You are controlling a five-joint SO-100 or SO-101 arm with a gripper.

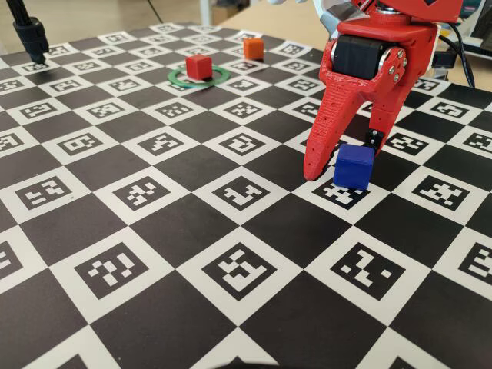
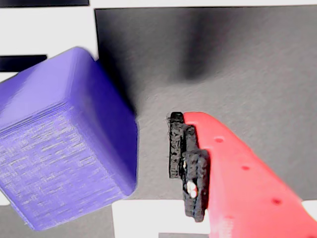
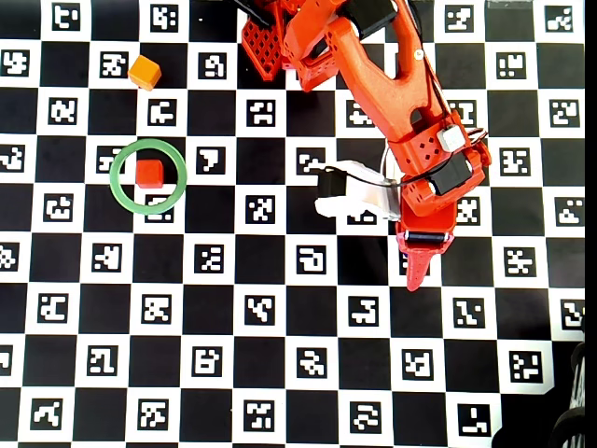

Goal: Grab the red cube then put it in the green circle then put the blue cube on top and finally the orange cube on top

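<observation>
Three cubes on your table point(image 1: 231, 323), all apart from one another. Red cube point(image 1: 199, 67) sits inside the green circle point(image 1: 178, 78), resting on the checkerboard; the overhead view shows it roughly at the ring's centre point(image 3: 149, 173). Orange cube point(image 1: 254, 48) stands alone on the board beyond the ring, near but clear of it; in the overhead view it is up and left of the ring point(image 3: 145, 72). Blue cube point(image 1: 354, 166) is well apart from both, at the near right of the fixed view, sitting on the table between the tips of your pincer point(image 1: 344, 163). Long red finger point(image 1: 327, 138) hangs just left of the cube, its tip at table level; the black-padded finger point(image 1: 374, 141) is behind and to the right. Wrist view shows a clear strip of dark table between the blue cube point(image 2: 64, 144) and the black pad on the red finger point(image 2: 185, 166), so no contact on that side. Pincer is spread around the cube, not clamped on it. Overhead view: the arm point(image 3: 410, 121) covers the blue cube entirely, pincer tip pointing down-frame.
</observation>
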